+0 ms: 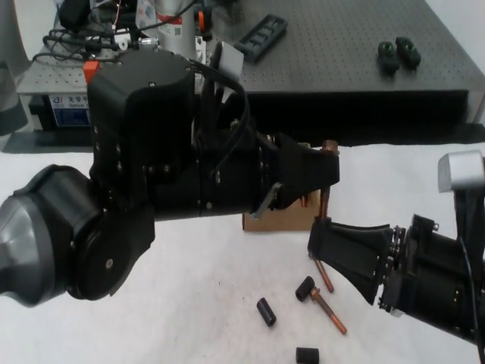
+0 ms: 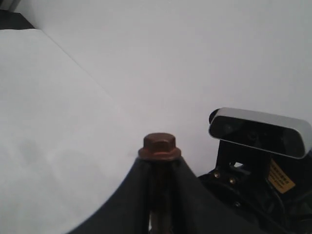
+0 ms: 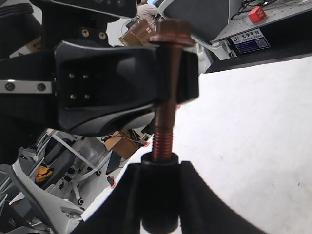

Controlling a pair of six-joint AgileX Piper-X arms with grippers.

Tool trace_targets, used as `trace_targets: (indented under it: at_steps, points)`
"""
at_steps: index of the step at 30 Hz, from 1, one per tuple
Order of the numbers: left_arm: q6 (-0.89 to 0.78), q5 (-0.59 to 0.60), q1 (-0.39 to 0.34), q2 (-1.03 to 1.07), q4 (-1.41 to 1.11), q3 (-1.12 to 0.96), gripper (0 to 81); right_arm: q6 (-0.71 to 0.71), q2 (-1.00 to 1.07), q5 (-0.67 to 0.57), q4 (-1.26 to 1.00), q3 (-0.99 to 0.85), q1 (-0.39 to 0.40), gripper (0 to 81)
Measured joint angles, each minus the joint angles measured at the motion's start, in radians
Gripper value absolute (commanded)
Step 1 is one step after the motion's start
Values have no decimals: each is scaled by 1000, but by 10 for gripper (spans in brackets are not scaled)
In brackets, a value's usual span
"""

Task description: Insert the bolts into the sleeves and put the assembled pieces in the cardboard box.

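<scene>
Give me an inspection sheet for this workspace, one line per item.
Surface: white cloth over the bench.
Job's things: bolt held upright, threaded tip at the mouth of the sleeve; cardboard box behind the grippers, mostly hidden; two loose bolts and three loose sleeves on the cloth.
Clutter: nothing seen.
Grippers: left gripper shut on the bolt; right gripper shut on the sleeve.
Cables: black cables looped over the left arm; a tangle at the back.
Surroundings: grey perforated table behind, carrying a dark tray.
</scene>
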Motion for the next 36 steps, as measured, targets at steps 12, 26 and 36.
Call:
trace_targets:
  at_steps: [12, 26, 36]
  points:
    - [5, -6, 0, 0, 13, 0, 542, 2, 0, 118, -68, 0, -8, 58]
    - [228, -408, 0, 0, 349, 0, 440, -422, 615, 309, 353, -554, -198, 58]
    - [250, -502, 0, 0, 452, 0, 384, -560, 1065, 433, 657, -1012, -176, 58]
